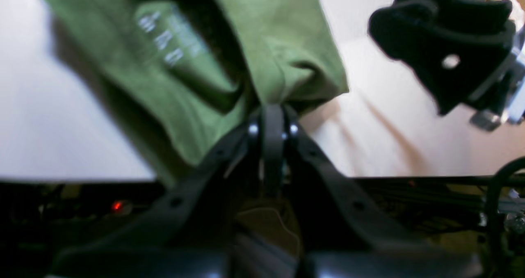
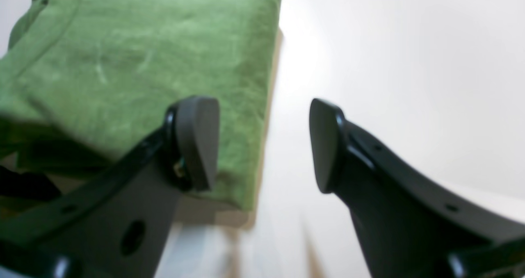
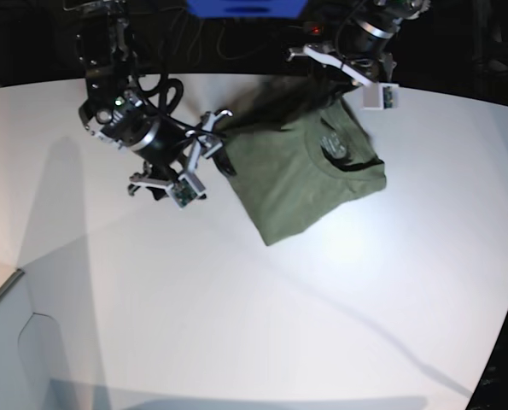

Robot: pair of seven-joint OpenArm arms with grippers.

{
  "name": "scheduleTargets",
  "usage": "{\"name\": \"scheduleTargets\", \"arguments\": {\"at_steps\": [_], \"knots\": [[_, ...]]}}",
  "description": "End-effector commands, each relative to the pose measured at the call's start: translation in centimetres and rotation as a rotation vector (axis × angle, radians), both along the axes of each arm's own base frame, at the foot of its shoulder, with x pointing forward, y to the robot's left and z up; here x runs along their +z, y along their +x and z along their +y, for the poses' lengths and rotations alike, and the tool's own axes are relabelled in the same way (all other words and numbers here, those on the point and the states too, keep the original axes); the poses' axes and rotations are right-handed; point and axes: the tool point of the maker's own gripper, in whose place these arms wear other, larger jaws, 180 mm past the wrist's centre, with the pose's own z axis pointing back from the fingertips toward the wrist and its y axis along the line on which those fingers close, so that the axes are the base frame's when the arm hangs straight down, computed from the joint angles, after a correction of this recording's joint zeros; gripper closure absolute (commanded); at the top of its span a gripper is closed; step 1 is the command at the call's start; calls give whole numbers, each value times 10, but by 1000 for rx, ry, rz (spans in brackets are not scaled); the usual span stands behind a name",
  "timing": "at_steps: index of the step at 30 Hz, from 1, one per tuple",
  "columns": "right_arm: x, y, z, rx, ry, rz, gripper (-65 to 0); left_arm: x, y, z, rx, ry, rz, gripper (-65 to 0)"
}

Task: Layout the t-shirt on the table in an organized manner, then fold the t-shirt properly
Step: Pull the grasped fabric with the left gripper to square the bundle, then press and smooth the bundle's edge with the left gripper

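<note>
The olive-green t-shirt (image 3: 300, 175) lies on the white table (image 3: 262, 325) near its far edge, partly folded, its long axis running diagonally from the collar end toward the near corner. The left gripper (image 1: 272, 120) has its fingers pressed together, pinching a bunched fold of the shirt by the collar end. The right gripper (image 2: 262, 146) hangs spread wide with nothing between its fingers, straddling the opposite side edge, so I'd judge the cloth lies to one finger's side and a small sideways shift is needed.
</note>
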Motion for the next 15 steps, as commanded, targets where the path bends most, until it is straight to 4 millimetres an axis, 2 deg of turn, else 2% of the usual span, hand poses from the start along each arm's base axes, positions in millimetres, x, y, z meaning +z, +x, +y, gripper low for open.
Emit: {"name": "scheduleTargets", "arguments": {"at_steps": [1, 6, 15], "knots": [[14, 8, 4, 0, 35, -48, -348, 7, -1, 3, 10, -7, -21, 0], [15, 8, 6, 4, 40, -48, -348, -6, -10, 26, 53, 35, 20, 0], [19, 12, 12, 2, 56, -55, -348, -55, -19, 38, 79, 55, 127, 0]]}}
